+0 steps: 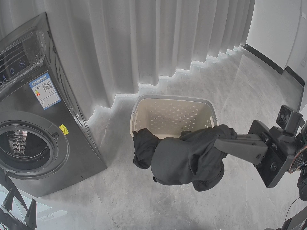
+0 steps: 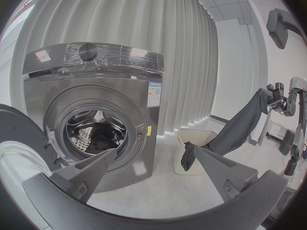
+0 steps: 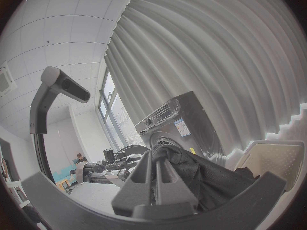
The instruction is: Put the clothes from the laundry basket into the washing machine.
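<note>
Right hand (image 1: 220,141) clamped on a black, loosely bunched fabric garment (image 1: 185,163) above the basket; left hand (image 2: 153,151) spread wide and holding nothing.

The garment's upper end is pinched between the right hand's closed fingers (image 3: 145,176), and the cloth slopes down to the cream perforated plastic laundry basket (image 1: 172,97), where its lower end drapes over the near rim. The basket stands on the pale grey tiled floor (image 1: 134,202) before a white pleated curtain (image 1: 144,32), close beside the dark grey front-loading washing machine (image 1: 19,103). The machine's round door (image 2: 19,134) is swung open, and the left hand sits low in front of the opening. A dark heap in the steel drum (image 2: 96,134) may be clothing, though the view there is too dim to be sure.
</note>
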### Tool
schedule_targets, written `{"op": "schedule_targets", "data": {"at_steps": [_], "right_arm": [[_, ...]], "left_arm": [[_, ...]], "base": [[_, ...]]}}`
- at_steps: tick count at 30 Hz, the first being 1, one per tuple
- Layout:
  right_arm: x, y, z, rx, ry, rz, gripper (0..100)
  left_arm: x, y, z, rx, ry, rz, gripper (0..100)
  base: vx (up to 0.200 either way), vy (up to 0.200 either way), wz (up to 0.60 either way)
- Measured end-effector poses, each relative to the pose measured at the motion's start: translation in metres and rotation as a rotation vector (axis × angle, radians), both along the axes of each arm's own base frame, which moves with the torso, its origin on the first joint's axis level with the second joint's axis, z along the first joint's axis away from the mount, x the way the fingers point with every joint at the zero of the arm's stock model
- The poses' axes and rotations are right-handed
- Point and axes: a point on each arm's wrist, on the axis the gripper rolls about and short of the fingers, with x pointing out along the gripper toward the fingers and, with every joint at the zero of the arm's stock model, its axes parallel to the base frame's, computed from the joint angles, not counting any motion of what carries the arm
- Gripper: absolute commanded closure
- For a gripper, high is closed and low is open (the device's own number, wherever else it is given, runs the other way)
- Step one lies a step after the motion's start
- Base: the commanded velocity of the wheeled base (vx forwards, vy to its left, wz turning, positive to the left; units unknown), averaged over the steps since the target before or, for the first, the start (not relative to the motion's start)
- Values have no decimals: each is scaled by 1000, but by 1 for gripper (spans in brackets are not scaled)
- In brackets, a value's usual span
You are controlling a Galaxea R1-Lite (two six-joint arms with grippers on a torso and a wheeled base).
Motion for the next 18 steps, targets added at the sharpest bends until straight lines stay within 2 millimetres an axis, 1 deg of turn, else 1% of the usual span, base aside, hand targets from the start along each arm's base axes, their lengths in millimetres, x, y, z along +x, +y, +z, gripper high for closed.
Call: {"op": "schedule_targets", "data": {"at_steps": [6, 12, 18], "right_arm": [[0, -2, -3, -7, 16, -1, 100], [4, -4, -6, -13, 30, -32, 100], [6, -3, -15, -36, 65, -37, 100]], "left_arm": [[0, 0, 0, 0, 0, 0, 0], [0, 0, 0, 3, 0, 1, 0], [0, 0, 0, 5, 0, 2, 0]], "base": [[0, 0, 0], [0, 0, 0], [0, 0, 0]]}}
